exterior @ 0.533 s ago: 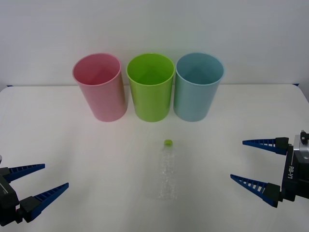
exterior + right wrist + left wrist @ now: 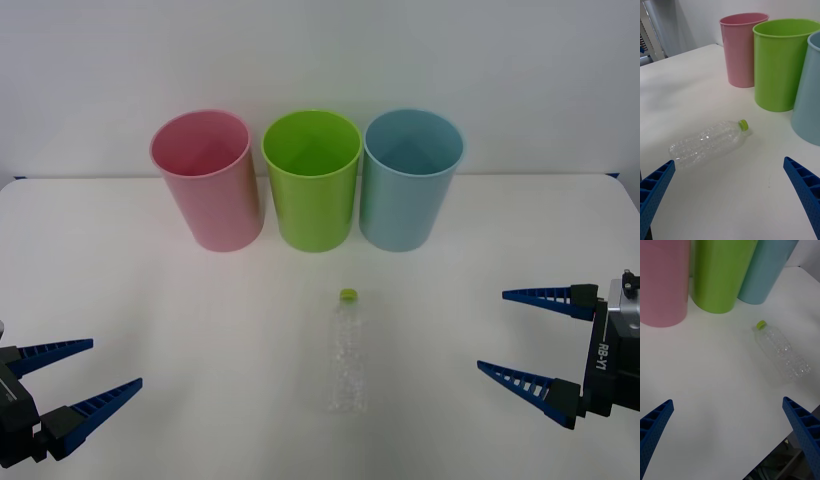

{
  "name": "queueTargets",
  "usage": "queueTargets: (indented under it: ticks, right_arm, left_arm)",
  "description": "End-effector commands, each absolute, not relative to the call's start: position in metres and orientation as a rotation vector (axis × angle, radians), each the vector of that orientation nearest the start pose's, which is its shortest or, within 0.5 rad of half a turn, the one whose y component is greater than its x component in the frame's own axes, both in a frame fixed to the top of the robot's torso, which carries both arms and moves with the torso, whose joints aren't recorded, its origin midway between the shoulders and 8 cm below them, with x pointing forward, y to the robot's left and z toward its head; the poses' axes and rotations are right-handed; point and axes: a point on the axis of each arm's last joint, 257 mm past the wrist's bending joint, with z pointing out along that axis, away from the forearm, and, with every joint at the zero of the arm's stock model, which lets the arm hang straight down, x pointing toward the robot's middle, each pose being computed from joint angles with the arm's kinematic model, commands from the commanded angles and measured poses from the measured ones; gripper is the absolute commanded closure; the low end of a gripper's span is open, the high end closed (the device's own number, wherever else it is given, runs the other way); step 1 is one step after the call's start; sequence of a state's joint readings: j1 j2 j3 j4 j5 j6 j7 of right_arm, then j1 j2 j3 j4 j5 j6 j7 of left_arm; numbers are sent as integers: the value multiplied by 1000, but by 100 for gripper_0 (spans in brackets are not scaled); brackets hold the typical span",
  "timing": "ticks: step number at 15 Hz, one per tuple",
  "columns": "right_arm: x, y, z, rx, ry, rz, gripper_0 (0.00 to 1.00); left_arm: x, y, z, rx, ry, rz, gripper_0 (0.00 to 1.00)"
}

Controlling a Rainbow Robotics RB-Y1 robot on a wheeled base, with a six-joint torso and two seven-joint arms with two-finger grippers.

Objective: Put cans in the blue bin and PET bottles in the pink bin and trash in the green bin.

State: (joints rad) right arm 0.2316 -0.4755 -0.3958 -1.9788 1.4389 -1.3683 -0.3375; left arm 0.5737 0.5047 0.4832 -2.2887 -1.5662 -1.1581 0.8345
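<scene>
Nearest the robot, the left gripper [image 2: 88, 384] hangs well above the near left corner of the tabletop [image 2: 150, 320], its blue ribbed fingers [image 2: 105, 401] spread wide apart and holding nothing. The right gripper [image 2: 520, 337] sits across from it at the near right side, fingers equally wide and empty. Both point inward toward the middle, which looks like a ready stance: each arm stands clear of the work area, so either could reach in without knocking anything.

Between them, in the middle of the tabletop and well apart from both grippers, lies the bottle [image 2: 347, 355]. It rests on its side with its cap [image 2: 348, 295] pointing away from the robot toward the bins. It is small, clear and label-less, its wall crinkled and catching light, the cap yellow-green. Lying flat and loose, it would likely roll or skid if nudged.

Farthest back, three tall tapering bins stand upright in a close row with open mouths: the pink bin [image 2: 205, 180] on the left, the green bin [image 2: 312, 180] in the centre, the blue bin [image 2: 410, 180] on the right. The bottle lies nearest the green bin, though pink is its proper home, so nothing is sorted yet.
</scene>
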Motion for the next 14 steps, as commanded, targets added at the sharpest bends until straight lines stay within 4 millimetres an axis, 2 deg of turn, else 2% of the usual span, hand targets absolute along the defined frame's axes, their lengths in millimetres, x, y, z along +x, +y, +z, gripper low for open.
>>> queueTargets:
  ticks: [1,14]
  right_arm:
    - [337,-221,-184,-1017,1659,619,0]
    - [337,-221,-184,-1017,1659,619,0]
  left_arm:
    - [292,267,-193,547,2032,-555,0]
    - [292,267,-193,547,2032,-555,0]
